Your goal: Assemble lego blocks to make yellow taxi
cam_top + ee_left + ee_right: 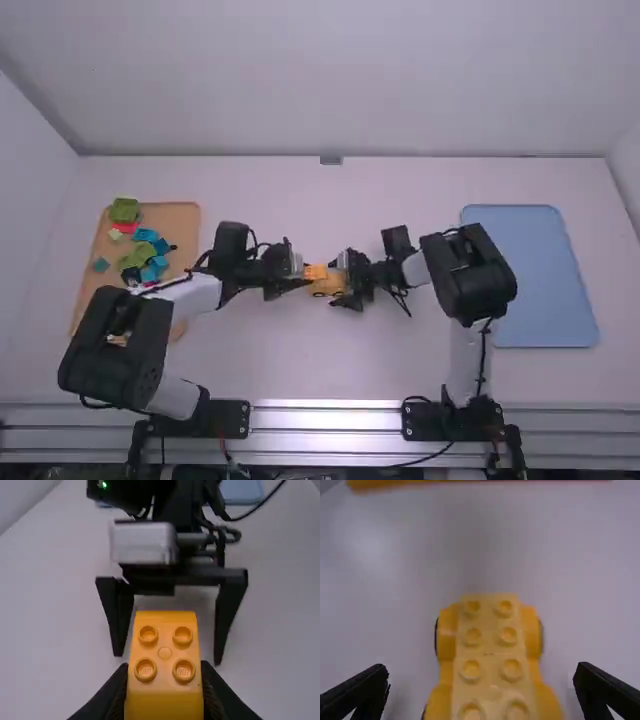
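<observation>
Taxi, part-built. The left gripper (164,677) grips a yellow block (165,650), presumably left to fit; the right gripper (481,675), fingers apart, flanks the studded chassis (490,645), midway between the worktop's (330,370) side edges.

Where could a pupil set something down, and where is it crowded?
The white table is bare beyond the arms, towards the back wall, and in the near middle between them; the blue tray is bare too. It is crowded mid-table, where the left gripper and right gripper meet at yellow blocks, and in the brown tray.
</observation>
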